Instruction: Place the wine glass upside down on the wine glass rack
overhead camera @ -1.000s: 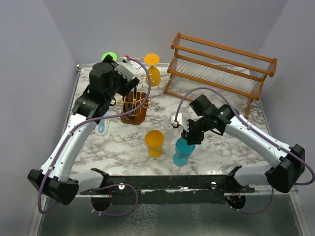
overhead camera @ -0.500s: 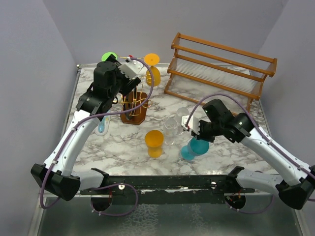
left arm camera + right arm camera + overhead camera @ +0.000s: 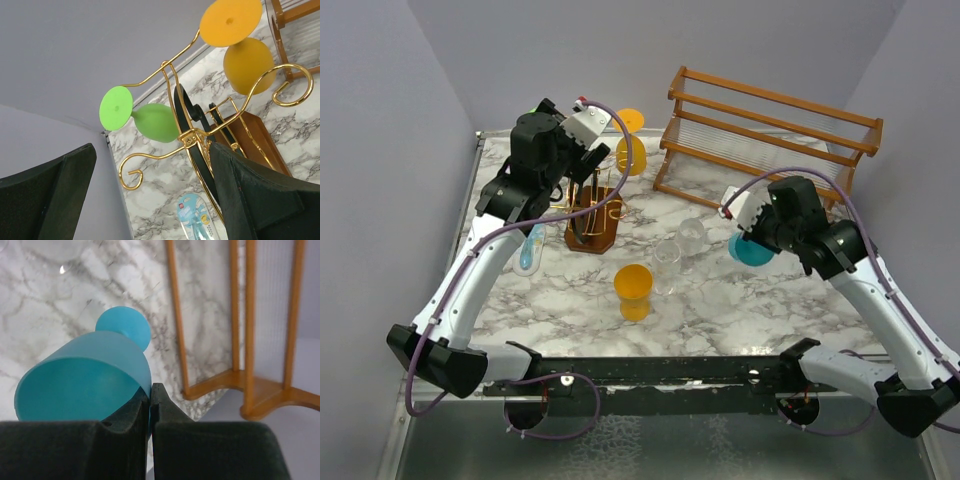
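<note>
A blue wine glass (image 3: 85,375) hangs tilted above the marble, its foot pointing away from me. My right gripper (image 3: 150,392) is shut on its rim, one finger inside the bowl and one outside. From above, the glass (image 3: 750,252) is right of centre, in front of the wooden slatted rack. The wine glass rack (image 3: 592,205), gold wire on a dark brown base, stands at the back left. A green glass (image 3: 150,120) and an orange glass (image 3: 247,57) hang upside down on it. My left gripper (image 3: 150,195) is open beside the rack's wires (image 3: 200,135), holding nothing.
A large wooden slatted rack (image 3: 770,140) fills the back right. An orange glass (image 3: 633,285) and two clear glasses (image 3: 668,258) stand mid-table. A blue packet (image 3: 530,250) lies left of the gold rack. Grey walls enclose the table on three sides.
My right gripper shut on the blue glass's rim, lifted it off the table and carried it right and back, tipping it over. The left arm shifted slightly back.
</note>
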### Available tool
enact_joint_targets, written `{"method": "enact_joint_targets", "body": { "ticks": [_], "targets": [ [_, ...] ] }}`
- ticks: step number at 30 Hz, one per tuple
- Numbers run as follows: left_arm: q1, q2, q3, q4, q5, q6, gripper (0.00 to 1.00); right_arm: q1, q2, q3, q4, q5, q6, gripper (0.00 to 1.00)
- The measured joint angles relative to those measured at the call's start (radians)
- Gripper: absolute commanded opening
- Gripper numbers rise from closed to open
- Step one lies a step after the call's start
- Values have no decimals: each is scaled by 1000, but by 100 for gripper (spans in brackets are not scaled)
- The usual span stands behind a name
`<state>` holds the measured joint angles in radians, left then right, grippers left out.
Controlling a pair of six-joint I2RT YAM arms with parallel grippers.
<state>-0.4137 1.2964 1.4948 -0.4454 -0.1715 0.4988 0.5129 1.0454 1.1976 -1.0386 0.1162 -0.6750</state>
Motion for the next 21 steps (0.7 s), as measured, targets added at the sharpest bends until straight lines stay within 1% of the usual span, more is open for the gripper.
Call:
{"method": "enact_joint_targets", "body": {
  "ticks": [5, 10, 14, 21],
  "targets": [
    [0, 0, 3, 0, 29, -33, 99, 0, 13, 94, 105, 11, -31, 2],
    [0, 2, 24, -5, 84, -96, 99, -1, 93, 274, 206, -10, -45, 2],
    [10, 8, 56, -8, 161, -192, 99, -3, 139, 383, 281, -98, -27, 2],
    [52, 21, 98, -11, 397, -428, 99, -3, 190, 488, 383, -297, 100, 2]
  ]
}}
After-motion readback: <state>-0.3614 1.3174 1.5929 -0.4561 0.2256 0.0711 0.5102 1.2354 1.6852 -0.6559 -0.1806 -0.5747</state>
